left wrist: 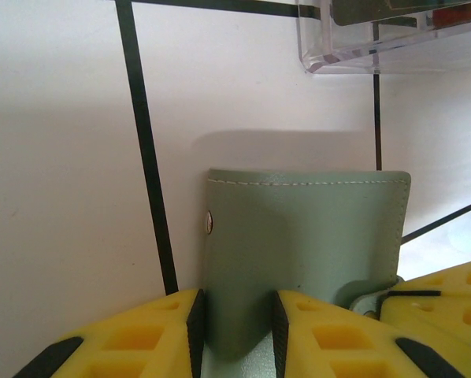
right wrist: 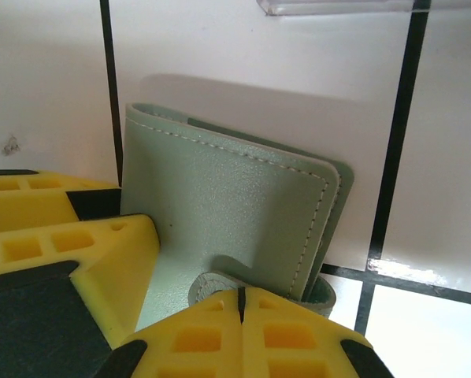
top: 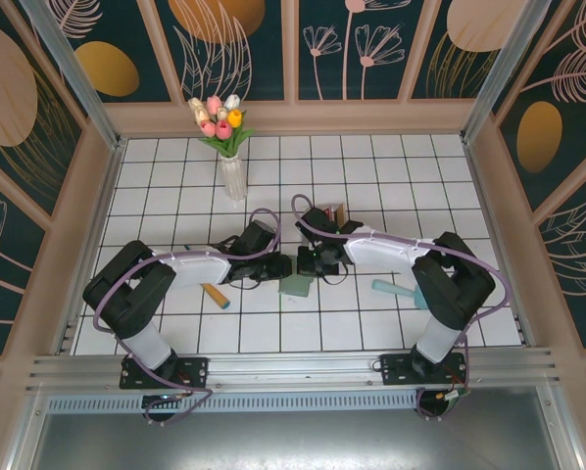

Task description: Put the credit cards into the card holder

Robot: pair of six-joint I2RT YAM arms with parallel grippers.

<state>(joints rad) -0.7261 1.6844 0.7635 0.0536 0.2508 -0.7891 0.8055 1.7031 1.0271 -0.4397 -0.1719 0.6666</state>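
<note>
The card holder, a sage green wallet, lies on the white tiles at the middle of the table, where both arms meet. My left gripper is part open at the card holder, a raised fold of it between its black pads. My right gripper is shut, its yellow tips pressed together on the small side tab of the card holder. In the top view the left gripper and the right gripper face each other. An orange stick lies to the left and a blue-green one to the right.
A clear plastic box with red contents stands just behind the grippers and shows as the clear box in the left wrist view. A white vase of tulips stands at the back left. Walls enclose the tiled table.
</note>
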